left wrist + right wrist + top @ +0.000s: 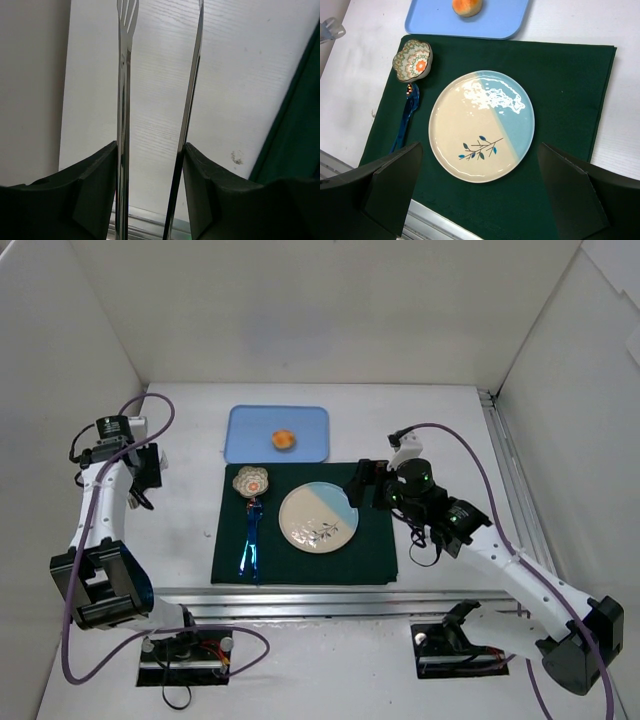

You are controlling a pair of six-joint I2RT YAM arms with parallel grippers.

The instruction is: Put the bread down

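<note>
One bread, a small round golden-brown bun, lies near the middle of a light blue tray in the upper centre of the overhead view; in the right wrist view it is cut off by the top edge of the frame. The tray's lower edge meets the upper edge of a dark green mat. A round plate, part cream and part pale blue with a small blue twig painted on it, lies in the middle of the mat, below and slightly right of the bread. A small flower-shaped dish with an orange centre sits at the mat's upper left corner; a blue utensil lies just below it along the mat's left side, its upper end right by the dish.

The right fingers are spread wide, hovering over the mat's right part; in their own view they frame the plate from the lower corners. The left fingers are at the left of the overhead view, over bare white tabletop and well apart from the bread; they pinch a pair of metal tongs, one finger against each arm. The two arms run to the top of the frame with a gap between them; the left one ends in a slotted tip.
</note>
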